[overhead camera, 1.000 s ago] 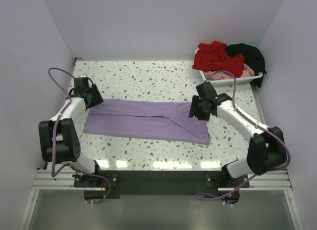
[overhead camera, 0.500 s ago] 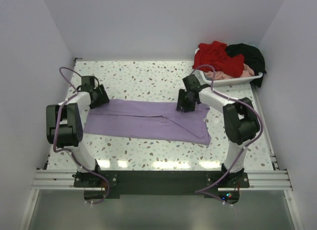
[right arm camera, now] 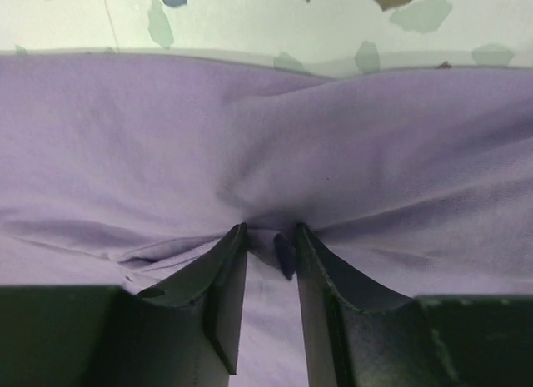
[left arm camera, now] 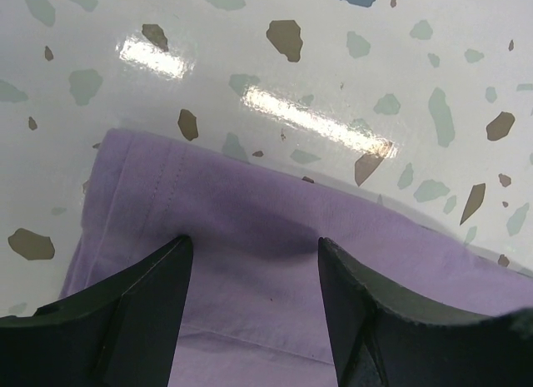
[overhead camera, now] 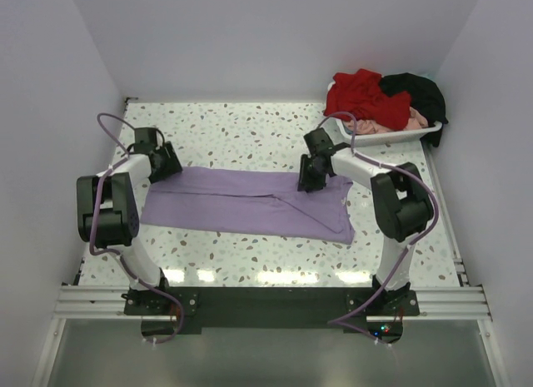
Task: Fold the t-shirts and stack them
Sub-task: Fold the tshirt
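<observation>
The lavender t-shirt point(overhead camera: 241, 202) lies flat on the table as a long folded strip. My left gripper point(overhead camera: 169, 166) is at its far left corner, open, with both fingers pressed down on the cloth point(left arm camera: 250, 212) on either side of a flat patch near the hem. My right gripper point(overhead camera: 308, 181) is in from the far edge, right of the middle, and its jaws point(right arm camera: 271, 233) are closed to a narrow gap, pinching a bunched fold of the lavender cloth point(right arm camera: 266, 154). The red t-shirt point(overhead camera: 362, 91), black t-shirt point(overhead camera: 416, 91) and pale pink t-shirt point(overhead camera: 391, 125) sit heaped in the tray.
A white plastic tray point(overhead camera: 391, 137) stands at the back right corner and holds the other shirts. The speckled tabletop point(overhead camera: 241, 133) runs to white walls at the back and both sides.
Both grippers have moved down to the shirt. The right one has moved from the right end left and closed on the cloth. The left has shifted slightly right.
</observation>
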Robot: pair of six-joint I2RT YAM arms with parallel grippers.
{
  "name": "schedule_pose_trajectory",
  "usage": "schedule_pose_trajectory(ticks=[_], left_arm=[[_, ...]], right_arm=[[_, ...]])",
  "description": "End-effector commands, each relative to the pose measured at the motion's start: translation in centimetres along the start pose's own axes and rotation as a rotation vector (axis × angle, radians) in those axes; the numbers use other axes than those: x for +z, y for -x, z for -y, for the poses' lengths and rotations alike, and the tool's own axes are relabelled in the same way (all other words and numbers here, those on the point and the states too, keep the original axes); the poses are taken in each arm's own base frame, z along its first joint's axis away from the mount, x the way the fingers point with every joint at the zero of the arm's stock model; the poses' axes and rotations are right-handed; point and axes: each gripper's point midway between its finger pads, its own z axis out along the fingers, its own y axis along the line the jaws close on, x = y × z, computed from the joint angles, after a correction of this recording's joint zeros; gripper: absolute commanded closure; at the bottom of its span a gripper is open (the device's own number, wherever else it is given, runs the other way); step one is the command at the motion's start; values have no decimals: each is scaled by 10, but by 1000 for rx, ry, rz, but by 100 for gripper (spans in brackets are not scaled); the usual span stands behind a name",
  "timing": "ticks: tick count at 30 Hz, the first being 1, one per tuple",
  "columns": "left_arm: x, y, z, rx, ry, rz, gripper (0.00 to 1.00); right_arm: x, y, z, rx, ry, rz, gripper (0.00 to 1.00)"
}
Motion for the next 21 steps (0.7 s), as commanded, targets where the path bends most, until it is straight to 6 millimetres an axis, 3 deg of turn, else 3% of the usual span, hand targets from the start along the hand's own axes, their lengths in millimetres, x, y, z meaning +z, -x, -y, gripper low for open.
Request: schedule_pose_trajectory(ticks=[1, 2, 6, 15, 21], left_arm=[[-3, 9, -1, 3, -11, 41, 34], [-3, 8, -2, 2, -13, 39, 34], [-2, 3, -7, 0, -6, 30, 34], [-6, 3, -11, 4, -3, 25, 34], [-6, 3, -10, 0, -12, 19, 34]], right_arm=[[-16, -5, -12, -21, 47, 5, 68], [-16, -6, -13, -23, 51, 1, 71], [-21, -10, -16, -23, 53, -3, 100], [-53, -19, -34, -42, 64, 40, 100], [-47, -39, -37, -63, 31, 19, 98]])
